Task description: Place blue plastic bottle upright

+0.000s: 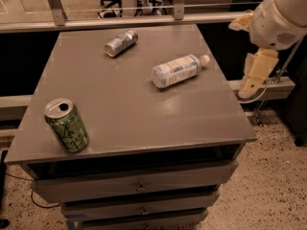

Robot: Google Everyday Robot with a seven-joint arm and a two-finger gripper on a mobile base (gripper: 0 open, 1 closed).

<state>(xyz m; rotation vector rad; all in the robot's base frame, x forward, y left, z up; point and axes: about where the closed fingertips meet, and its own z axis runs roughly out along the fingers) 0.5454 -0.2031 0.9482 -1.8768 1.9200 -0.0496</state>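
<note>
Gripper [253,79] R of table [144,114], arm [283,13] cut off at top-R edge.

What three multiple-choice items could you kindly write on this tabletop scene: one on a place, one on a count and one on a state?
1. Relative to the table, where is the gripper?
A. above its middle
B. at its left edge
C. beyond its right edge

2. How many cans are on the table?
A. one
B. two
C. three

3. How does the blue plastic bottle lie?
A. on its side
B. upright
C. upside down on its cap

Answers:
1 C: the gripper hangs to the right of the table, clear of its top.
2 B: a green can stands at the front left and a silver can lies at the back.
3 A: the bottle lies flat, with its white cap pointing toward the right edge.
</note>
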